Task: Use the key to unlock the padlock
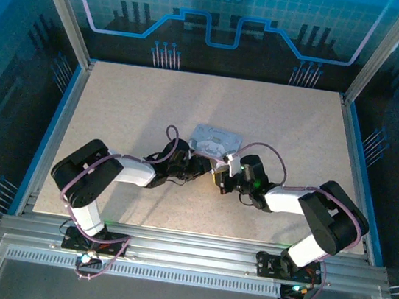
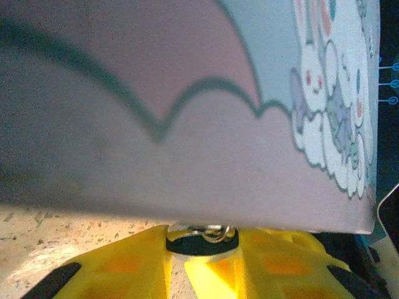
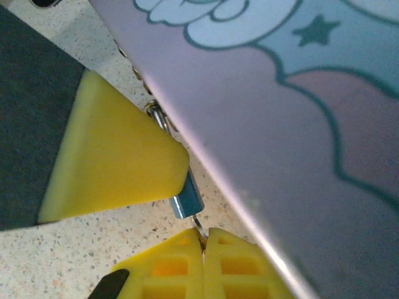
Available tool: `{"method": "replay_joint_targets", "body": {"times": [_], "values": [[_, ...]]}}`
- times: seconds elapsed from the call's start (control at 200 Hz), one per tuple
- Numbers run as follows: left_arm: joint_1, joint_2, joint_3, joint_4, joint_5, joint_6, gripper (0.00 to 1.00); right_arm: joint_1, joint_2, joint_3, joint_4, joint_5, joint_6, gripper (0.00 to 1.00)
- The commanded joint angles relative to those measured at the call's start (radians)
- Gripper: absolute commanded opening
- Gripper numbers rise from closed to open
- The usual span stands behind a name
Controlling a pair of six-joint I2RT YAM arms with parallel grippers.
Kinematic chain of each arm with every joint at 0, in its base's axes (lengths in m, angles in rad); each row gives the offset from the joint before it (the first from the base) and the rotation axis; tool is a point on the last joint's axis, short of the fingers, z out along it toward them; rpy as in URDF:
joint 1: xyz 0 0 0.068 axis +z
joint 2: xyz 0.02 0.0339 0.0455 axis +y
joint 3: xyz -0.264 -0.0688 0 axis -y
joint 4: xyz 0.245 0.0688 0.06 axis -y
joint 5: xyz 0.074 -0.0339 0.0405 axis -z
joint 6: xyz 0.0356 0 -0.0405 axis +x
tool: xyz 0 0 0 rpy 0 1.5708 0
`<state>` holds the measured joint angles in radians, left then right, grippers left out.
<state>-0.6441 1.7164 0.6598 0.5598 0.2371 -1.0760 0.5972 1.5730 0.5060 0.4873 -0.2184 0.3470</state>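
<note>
Between the shut yellow pads of the right claw sits the key, a thin sliver meeting the bottom of the bluish padlock. Just beside it the left claw is narrow, pinching the padlock, one finger against its body. The shackle is partly hidden behind that finger, beside the edge of the lavender tin. Beneath lies a speckled beige table, walled by blue-lit panels and an aluminium frame. How deep the key sits is unclear.
</note>
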Motion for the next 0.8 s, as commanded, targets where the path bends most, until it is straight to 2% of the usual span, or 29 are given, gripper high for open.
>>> {"method": "replay_joint_targets", "body": {"times": [0.0,0.365,0.655,0.79], "values": [[0.008,-0.039,-0.021,0.007,0.014,-0.009,0.36,0.016,-0.004,0.056,-0.058,-0.026,0.051,0.00],[0.043,-0.154,-0.067,-0.060,-0.003,0.011,0.53,0.015,0.045,0.114,-0.141,-0.085,0.104,0.00],[0.078,-0.255,-0.145,-0.063,-0.055,0.017,0.55,0.015,0.024,0.089,-0.126,-0.071,0.160,0.00],[0.103,-0.288,-0.177,-0.077,-0.051,0.012,0.59,0.019,0.021,0.074,-0.093,-0.072,0.205,0.00]]}}
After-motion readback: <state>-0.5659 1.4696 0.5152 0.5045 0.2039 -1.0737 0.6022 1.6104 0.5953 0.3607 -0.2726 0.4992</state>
